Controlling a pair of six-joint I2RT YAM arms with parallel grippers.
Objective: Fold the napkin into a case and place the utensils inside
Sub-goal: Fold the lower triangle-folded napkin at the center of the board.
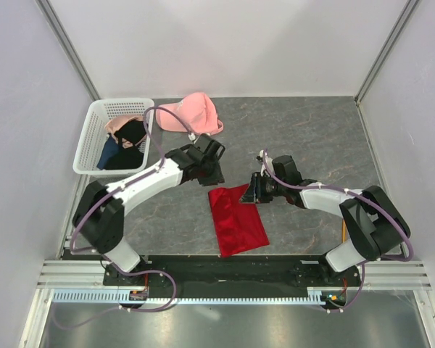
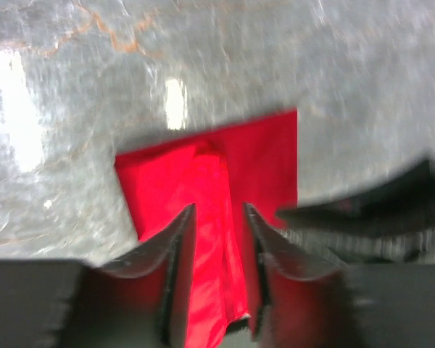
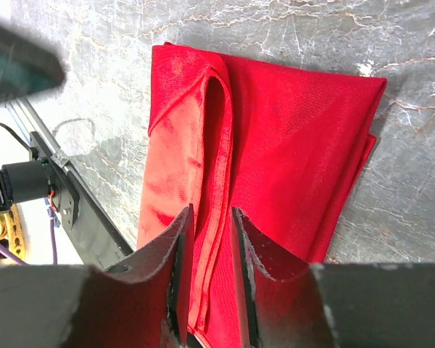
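The red napkin (image 1: 238, 221) lies folded into a long layered rectangle on the grey marble table between the two arms. My left gripper (image 1: 216, 176) hovers over its far end; in the left wrist view (image 2: 215, 210) the jaws stand a little apart with a raised fold of the napkin (image 2: 261, 159) between them. My right gripper (image 1: 248, 194) is at the napkin's far right corner; in the right wrist view (image 3: 210, 212) its jaws are also slightly apart, straddling a hemmed fold of the napkin (image 3: 290, 130). One thin orange utensil (image 1: 344, 232) shows by the right arm's base.
A white basket (image 1: 87, 145) with black and blue garments (image 1: 127, 148) stands at the far left. A pink cap (image 1: 192, 114) lies behind the left gripper. The black rail (image 1: 225, 264) runs along the table's near edge.
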